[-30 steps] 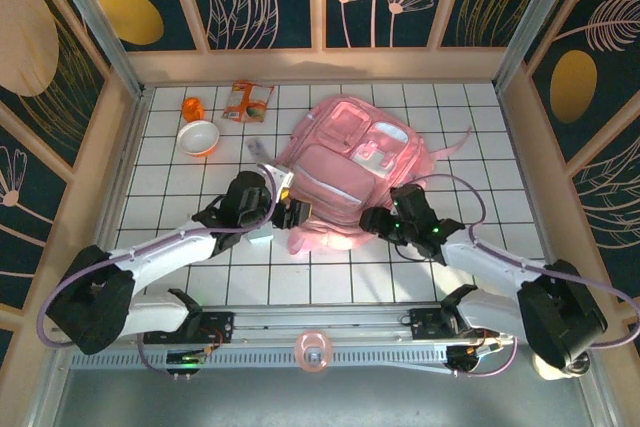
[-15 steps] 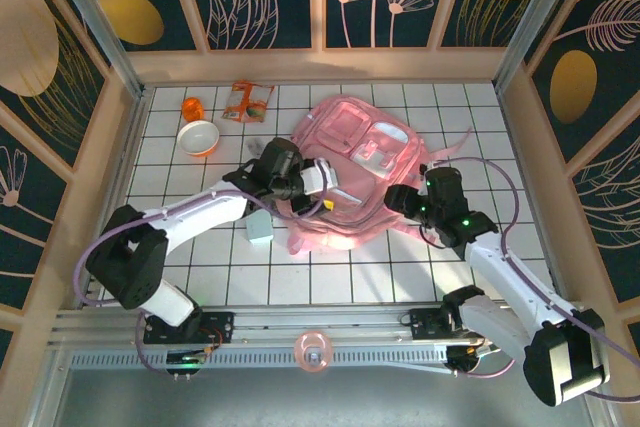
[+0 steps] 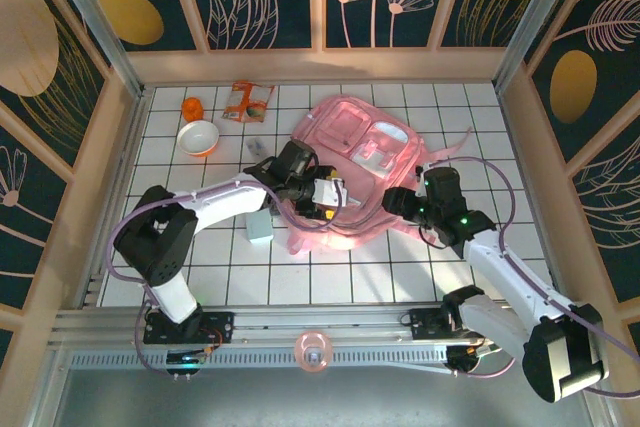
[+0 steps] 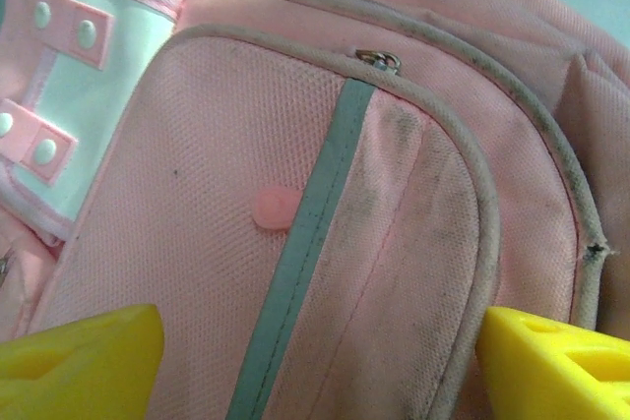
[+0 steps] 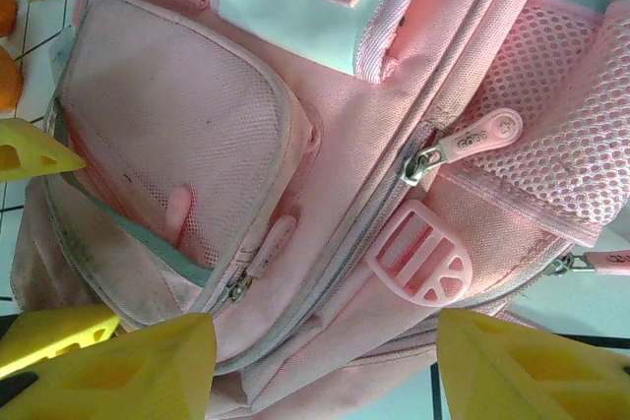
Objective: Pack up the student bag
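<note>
The pink student bag (image 3: 365,147) lies flat on the white grid table, front pockets up. My left gripper (image 3: 328,195) hovers over its lower front pocket. In the left wrist view its yellow fingertips (image 4: 84,361) stand wide apart, open, with the pocket fabric and a grey-green stripe (image 4: 305,263) between them, and nothing is held. My right gripper (image 3: 396,201) sits at the bag's near right side, open. The right wrist view shows its fingers (image 5: 128,371) spread over the main zip seam, near a pink buckle (image 5: 418,255) and a zip pull (image 5: 477,135).
An orange-rimmed bowl (image 3: 198,137), a small orange item (image 3: 193,107) and a snack packet (image 3: 247,101) lie at the back left. A pale teal box (image 3: 260,228) sits left of the bag. A small grey item (image 3: 257,148) rests nearby. Wooden walls ring the table.
My left gripper has swung from the bag's near left edge up onto its front pocket. My right gripper has shifted only slightly at the bag's right side.
</note>
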